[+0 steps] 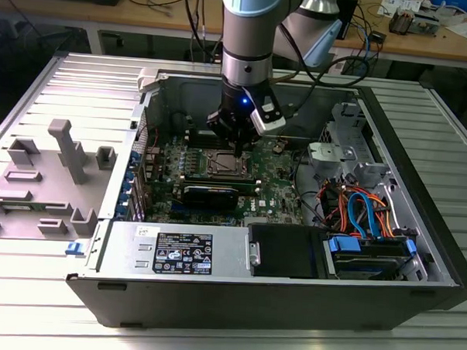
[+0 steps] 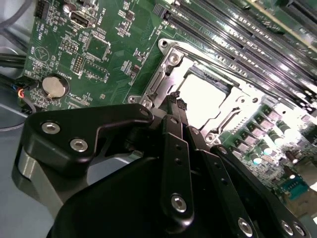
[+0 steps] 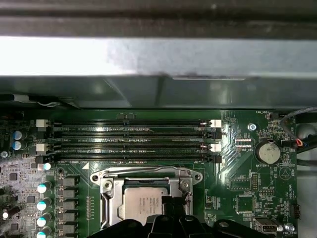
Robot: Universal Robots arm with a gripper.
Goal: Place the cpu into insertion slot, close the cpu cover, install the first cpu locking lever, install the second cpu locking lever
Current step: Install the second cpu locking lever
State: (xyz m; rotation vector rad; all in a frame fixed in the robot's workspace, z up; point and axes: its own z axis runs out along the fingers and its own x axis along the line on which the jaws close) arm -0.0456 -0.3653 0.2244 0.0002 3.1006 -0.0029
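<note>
The cpu [image 3: 141, 203] [image 2: 200, 96], a silver-topped square chip, lies flat in the insertion slot [image 1: 226, 165] on the green motherboard. The cpu cover [image 3: 108, 198] [image 2: 163, 74], a silver frame, lies down around it, with the chip showing through its window. A thin wire locking lever [image 3: 148, 170] runs along the slot's edge beside the memory slots. My black gripper [image 2: 176, 101] [image 3: 171, 202] [image 1: 236, 144] hangs just over the slot's edge, its fingers pressed together at the tips. Nothing shows between them.
Long black memory slots [image 3: 133, 141] lie just beyond the socket, and a coin battery [image 3: 267, 152] sits to one side. The case wall [image 3: 158, 54] rises behind. A labelled power supply box [image 1: 180, 254] and a drive cage with blue and orange cables [image 1: 364, 212] fill the case front.
</note>
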